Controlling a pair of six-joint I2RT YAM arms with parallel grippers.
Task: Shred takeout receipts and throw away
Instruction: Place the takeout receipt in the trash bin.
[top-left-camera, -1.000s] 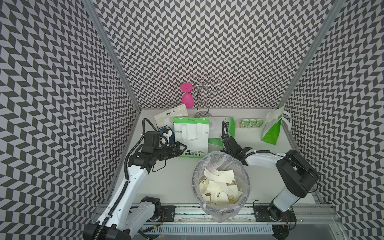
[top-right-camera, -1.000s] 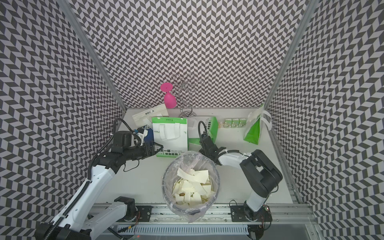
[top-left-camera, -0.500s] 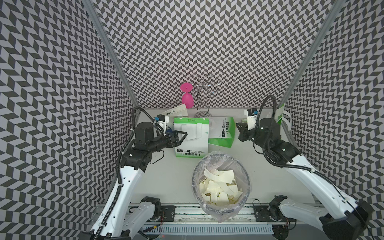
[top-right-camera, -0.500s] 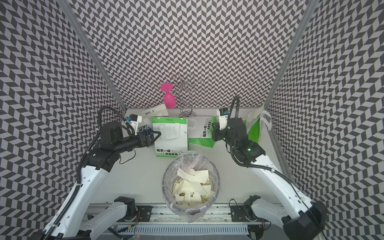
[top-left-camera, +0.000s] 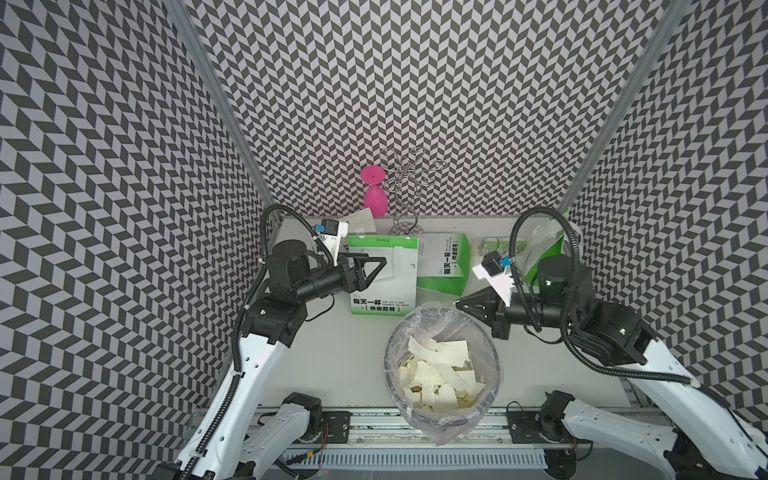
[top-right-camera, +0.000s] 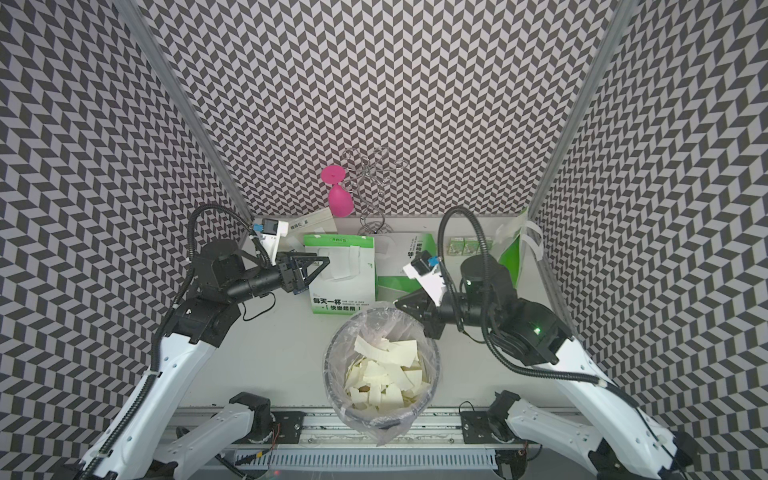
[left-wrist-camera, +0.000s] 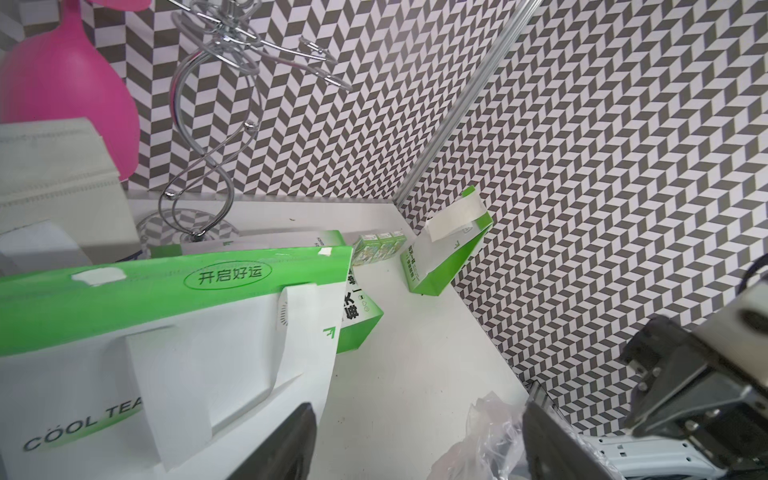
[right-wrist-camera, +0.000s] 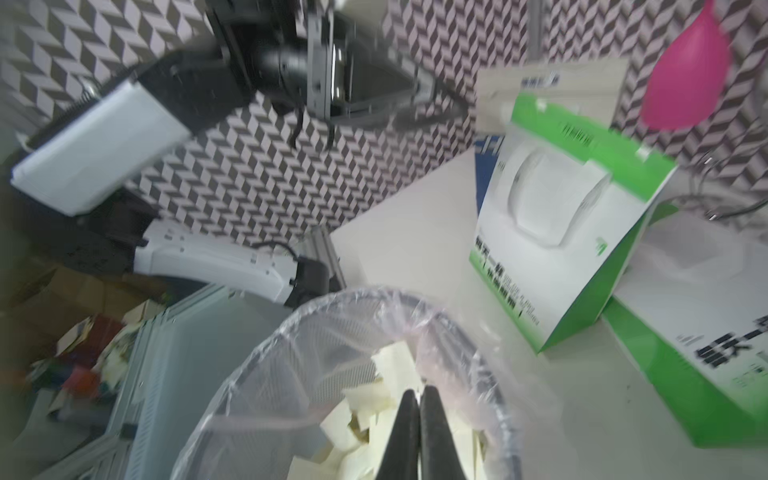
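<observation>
1. Since the earlier frames the right arm has swung out from its fold beside the bags and brought its tip to the bin's rim. The left arm has lifted toward the upright bag.
2. At the left, the left gripper (top-left-camera: 380, 264) is spread wide and empty. It aims across the worktop (top-left-camera: 332, 357) at the face of the upright bag (top-left-camera: 384, 291), level with that bag's white loop handle. Whether the tips touch the paper I cannot tell.
3. In the middle, the takeout receipts (top-left-camera: 436, 374) lie as ragged cream scraps, piled loose inside the lined bin (top-left-camera: 387, 365). The bin stands at the front of the worktop between the arms, just in front of the upright bag.
4. To the right, the right gripper (top-left-camera: 460, 304) is pressed together with nothing visible between its fingers. Its long axis points toward the robot's left, and its tip is over the bin's rim, with the scraps below and beyond it.
5. By my judgement the right arm is nearer the bin and the left is nearer the bags. I cannot make out any whole slip on the lying bag (top-left-camera: 446, 266) or the leaning bag (top-left-camera: 544, 253), so the next reach depends on finding one.
</observation>
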